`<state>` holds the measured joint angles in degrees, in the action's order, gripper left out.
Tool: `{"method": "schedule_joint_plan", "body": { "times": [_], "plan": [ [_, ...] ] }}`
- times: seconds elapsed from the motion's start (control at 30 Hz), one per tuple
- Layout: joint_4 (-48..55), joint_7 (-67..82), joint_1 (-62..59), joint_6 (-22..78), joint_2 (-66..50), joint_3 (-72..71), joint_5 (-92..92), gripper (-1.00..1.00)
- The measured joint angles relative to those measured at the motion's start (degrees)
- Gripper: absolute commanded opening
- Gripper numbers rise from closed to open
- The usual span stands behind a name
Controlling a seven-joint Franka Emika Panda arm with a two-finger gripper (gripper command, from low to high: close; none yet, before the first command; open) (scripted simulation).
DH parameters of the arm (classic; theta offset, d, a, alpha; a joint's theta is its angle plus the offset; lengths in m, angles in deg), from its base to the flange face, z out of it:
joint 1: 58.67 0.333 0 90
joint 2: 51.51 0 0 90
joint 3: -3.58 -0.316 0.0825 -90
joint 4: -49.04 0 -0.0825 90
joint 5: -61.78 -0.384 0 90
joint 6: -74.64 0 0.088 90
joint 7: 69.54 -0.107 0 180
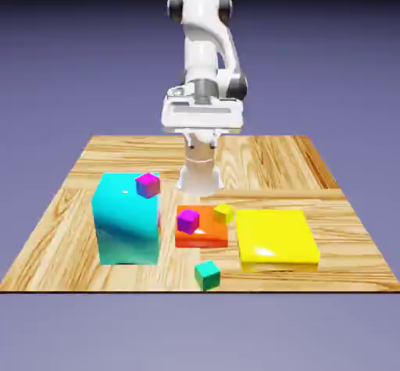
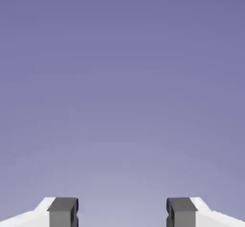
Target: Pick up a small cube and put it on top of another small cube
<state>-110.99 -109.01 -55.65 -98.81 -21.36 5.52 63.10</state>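
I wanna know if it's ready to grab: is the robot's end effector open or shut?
Open: the end effector's two fingertips stand wide apart, with only backdrop showing between them.

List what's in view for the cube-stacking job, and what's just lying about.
Job:
- teal-green cube
- gripper, open
- second cube: can't tell which of magenta cube, purple cube, small yellow cube

Lying about:
- big cyan block
- orange-red slab
- yellow slab
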Motion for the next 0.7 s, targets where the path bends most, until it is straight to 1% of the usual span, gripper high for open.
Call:
{"method": "schedule_joint_plan", "body": {
  "times": [0.7],
  "plan": [
    [16.85,51.93,40.45,9.7,-43.61,33.75,22.96,0.0]
  ]
}}
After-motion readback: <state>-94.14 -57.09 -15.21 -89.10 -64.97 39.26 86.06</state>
